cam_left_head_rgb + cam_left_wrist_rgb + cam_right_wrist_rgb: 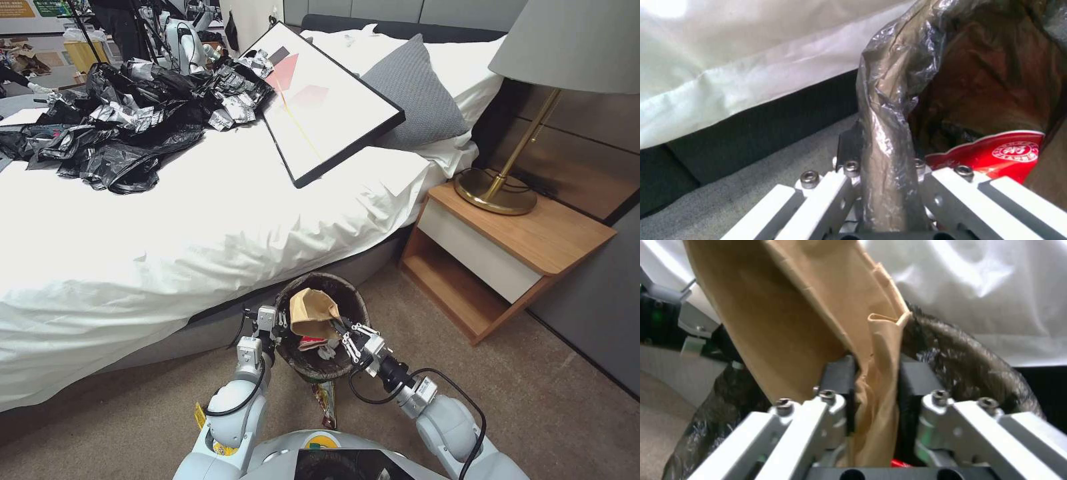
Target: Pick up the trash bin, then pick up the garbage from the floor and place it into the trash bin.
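The trash bin (333,279), lined with a dark bag, is held up just off the carpet beside the bed. My left gripper (270,321) is shut on its bag-covered rim (889,126), one finger inside and one outside. A brown paper bag (312,310) sticks up out of the bin's mouth, and my right gripper (347,335) is opening around its crumpled lower edge (876,383) over the rim (965,366). A crushed red-and-white cup (1009,155) lies inside the bin. On the floor below lies a colourful snack wrapper (325,400), with a yellow scrap (199,415) by my left shoulder.
The white bed (167,253) runs close behind the bin, with a heap of black plastic bags (127,127), a framed picture (320,100) and a grey pillow (413,93) on it. A wooden nightstand (507,253) with a brass lamp (497,190) stands to the right. Open carpet lies at right.
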### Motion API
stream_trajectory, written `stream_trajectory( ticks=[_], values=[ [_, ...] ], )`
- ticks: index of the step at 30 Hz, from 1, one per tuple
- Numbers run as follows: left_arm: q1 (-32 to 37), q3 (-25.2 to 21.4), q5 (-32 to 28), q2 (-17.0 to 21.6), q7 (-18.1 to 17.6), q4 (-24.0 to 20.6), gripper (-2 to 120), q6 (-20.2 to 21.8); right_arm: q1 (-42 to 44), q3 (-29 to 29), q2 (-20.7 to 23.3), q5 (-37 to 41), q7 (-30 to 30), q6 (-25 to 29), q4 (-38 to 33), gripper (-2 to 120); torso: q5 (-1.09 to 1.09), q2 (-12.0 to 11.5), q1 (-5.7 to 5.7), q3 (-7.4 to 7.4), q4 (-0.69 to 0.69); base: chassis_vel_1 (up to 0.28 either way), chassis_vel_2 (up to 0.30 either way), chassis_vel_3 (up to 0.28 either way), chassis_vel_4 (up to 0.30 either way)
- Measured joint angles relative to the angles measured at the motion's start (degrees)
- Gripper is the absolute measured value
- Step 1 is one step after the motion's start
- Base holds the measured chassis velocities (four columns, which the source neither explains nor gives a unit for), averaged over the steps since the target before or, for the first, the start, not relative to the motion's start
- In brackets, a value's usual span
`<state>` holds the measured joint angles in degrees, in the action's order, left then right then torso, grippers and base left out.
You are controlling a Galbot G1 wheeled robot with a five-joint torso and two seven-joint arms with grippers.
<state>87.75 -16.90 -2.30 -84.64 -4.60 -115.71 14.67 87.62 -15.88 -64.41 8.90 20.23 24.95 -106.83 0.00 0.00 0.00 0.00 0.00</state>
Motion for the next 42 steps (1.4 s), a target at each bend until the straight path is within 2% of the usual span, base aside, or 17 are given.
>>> stream_trajectory(
  ticks=[1, 6, 7, 9, 10, 13, 14, 17, 18, 21, 37, 40, 42],
  values=[
    [0.00, 0.00, 0.00, 0.00, 0.00, 0.00, 0, 0.00, 0.00, 0.00, 0.00, 0.00, 0.00, 0.00, 0.00, 23, 0.00, 0.00, 0.00, 0.00, 0.00, 0.000, 0.000, 0.000, 0.000],
    [0.01, 0.00, 0.00, 0.00, 0.00, 0.00, 0, 0.00, 0.06, -0.05, -0.06, -0.16, -0.13, -0.15, -0.07, 43, 0.00, 0.00, 0.00, 0.00, 0.00, 0.000, 0.000, 0.000, 0.000],
    [0.01, 0.00, 0.00, 0.00, 0.00, 0.00, 0, 0.00, 0.06, -0.05, -0.06, -0.16, -0.13, -0.15, -0.07, 43, 0.00, 0.00, 0.00, 0.00, 0.00, 0.000, 0.000, 0.000, 0.000],
    [0.00, 0.00, 0.00, 0.00, 0.00, 0.00, 0, 0.00, 0.23, -0.16, 0.15, -0.23, -0.11, -0.13, -0.14, 54, 0.00, 0.00, 0.00, 0.00, 0.00, 0.000, 0.000, 0.000, 0.000],
    [0.00, 0.00, 0.00, 0.00, 0.00, 0.00, 0, 0.00, 0.23, -0.16, 0.15, -0.23, -0.11, -0.13, -0.14, 54, 0.00, 0.00, 0.00, 0.00, 0.00, 0.000, 0.000, 0.000, 0.000],
    [0.00, 0.00, 0.00, 0.00, 0.00, 0.00, 0, 0.00, 0.28, -0.34, 0.32, -0.25, -0.07, -0.07, -0.25, 68, 0.00, 0.00, 0.00, 0.00, 0.00, 0.000, 0.000, 0.000, 0.000],
    [0.00, 0.00, 0.00, 0.00, 0.00, 0.00, 0, 0.00, 0.28, -0.34, 0.32, -0.25, -0.07, -0.07, -0.25, 68, 0.00, 0.00, 0.00, 0.00, 0.00, 0.000, 0.000, 0.000, 0.000],
    [0.00, 0.00, 0.00, 0.00, 0.00, 0.00, 0, 0.00, 0.30, -0.43, 0.32, -0.25, -0.08, -0.03, -0.41, 84, 0.00, 0.00, 0.00, 0.00, 0.00, 0.000, 0.000, 0.000, 0.000],
    [0.00, 0.00, 0.00, 0.00, 0.00, 0.00, 0, 0.00, 0.30, -0.43, 0.32, -0.25, -0.08, -0.03, -0.41, 84, 0.00, 0.00, 0.00, 0.00, 0.00, 0.000, 0.000, 0.000, 0.000],
    [0.00, 0.00, 0.00, 0.00, 0.00, 0.00, 0, 0.00, 0.46, -0.53, 0.37, -0.25, -0.13, -0.08, -0.66, 97, 0.00, 0.00, 0.00, 0.00, 0.00, 0.000, 0.000, 0.000, 0.000],
    [0.00, 0.00, 0.00, 0.00, 0.00, 0.00, 0, 0.00, 0.95, -1.77, 1.43, -0.25, -0.56, -0.58, -2.58, 100, 0.01, 0.00, 0.00, 0.00, 0.00, 0.000, 0.000, 0.000, 0.000],
    [0.00, 0.00, 0.00, 0.00, 0.00, 0.00, 0, 0.00, 1.51, -3.04, 0.71, -0.92, -2.33, -0.37, -4.74, 100, 0.00, 0.00, 0.00, 0.00, 0.00, 0.000, 0.000, 0.000, 0.000],
    [0.00, 0.00, 0.00, -0.01, 0.00, 0.00, 0, 0.00, 3.00, -5.40, -1.38, -2.86, -7.08, -0.32, -9.54, 100, 0.00, 0.00, 0.00, 0.00, 0.01, 0.000, 0.000, 0.000, 0.000]
  ],
)
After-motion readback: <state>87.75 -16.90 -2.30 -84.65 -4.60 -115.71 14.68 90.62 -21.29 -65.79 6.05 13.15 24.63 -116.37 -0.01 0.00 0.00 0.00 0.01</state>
